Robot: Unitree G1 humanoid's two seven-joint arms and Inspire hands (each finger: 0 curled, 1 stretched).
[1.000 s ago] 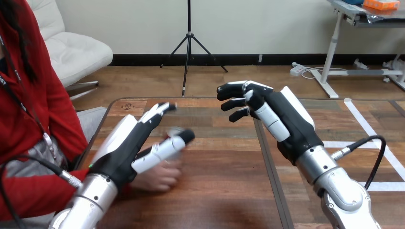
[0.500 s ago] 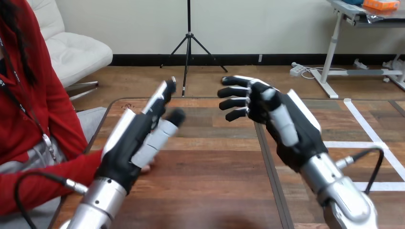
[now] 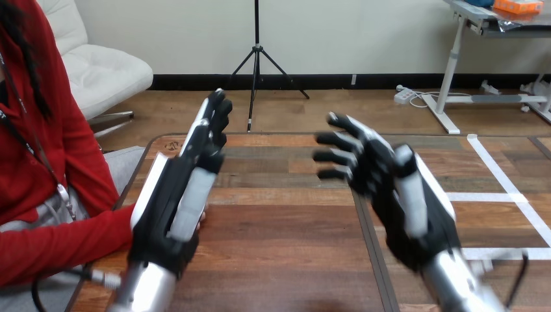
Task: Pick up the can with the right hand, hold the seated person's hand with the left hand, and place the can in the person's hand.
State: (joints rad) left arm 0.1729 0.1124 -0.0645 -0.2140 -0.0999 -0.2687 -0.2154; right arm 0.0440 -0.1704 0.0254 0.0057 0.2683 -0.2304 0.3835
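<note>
Left hand (image 3: 174,207) raised with fingers straight, right hand (image 3: 392,190) spread open, person's hand (image 3: 201,220) mostly hidden behind left hand

Wooden table (image 3: 286,227), dark lengthwise seam (image 3: 378,260), white tape (image 3: 495,166) at right.

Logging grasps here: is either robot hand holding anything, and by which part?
Nothing is held: the left hand and the right hand are both raised above the table, open and empty.
</note>
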